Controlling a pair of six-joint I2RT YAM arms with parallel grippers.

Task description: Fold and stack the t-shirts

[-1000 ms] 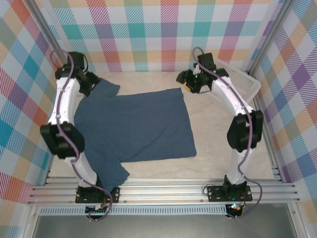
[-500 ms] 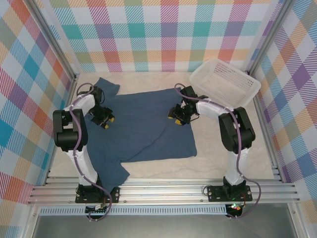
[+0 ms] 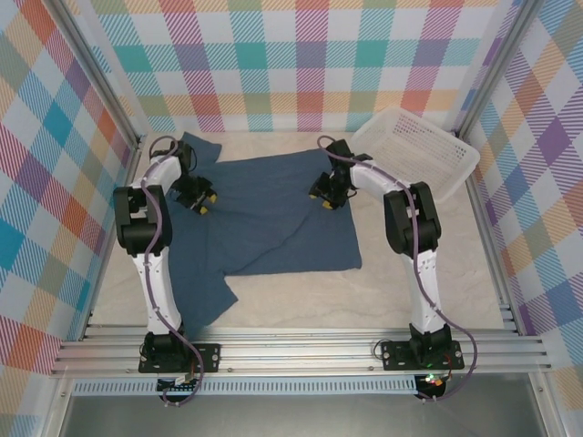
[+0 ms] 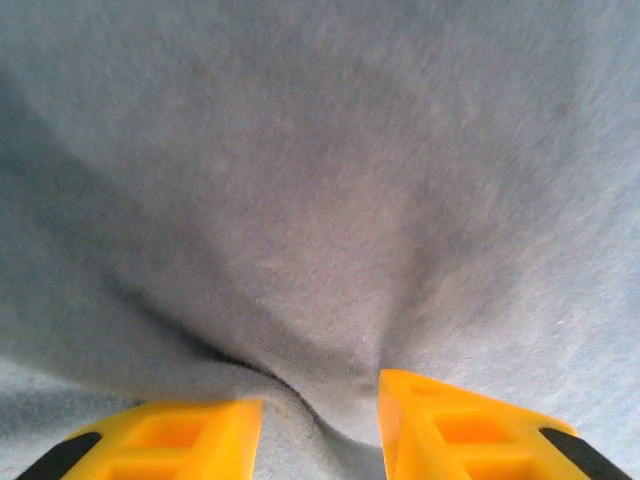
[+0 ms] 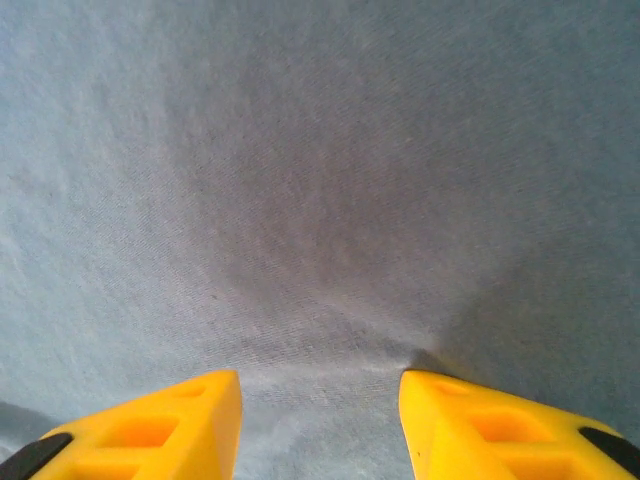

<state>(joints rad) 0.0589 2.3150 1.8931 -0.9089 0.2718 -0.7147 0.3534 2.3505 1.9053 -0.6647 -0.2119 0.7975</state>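
Note:
One dark slate-blue t-shirt [image 3: 273, 228] lies spread on the beige table, with a long crease running across its middle. My left gripper [image 3: 197, 197] is down on the shirt's left shoulder part. In the left wrist view its yellow fingers [image 4: 450, 425] stand apart around a raised fold of cloth [image 4: 330, 330] at the left gripper [image 4: 320, 412]. My right gripper [image 3: 326, 197] is down on the shirt near its far right corner. There the right gripper [image 5: 320, 388] has the cloth [image 5: 320, 200] drawn into faint creases between its yellow fingers [image 5: 480, 425].
A white mesh basket [image 3: 428, 155] stands at the back right, just beyond the right arm. Bare beige table [image 3: 428, 273] lies right of the shirt and along the front. Plaid walls close in the back and both sides.
Both grippers came down onto the shirt, narrowed on it and moved toward the back wall. The shirt shifted back with them and gained a crease across its middle.

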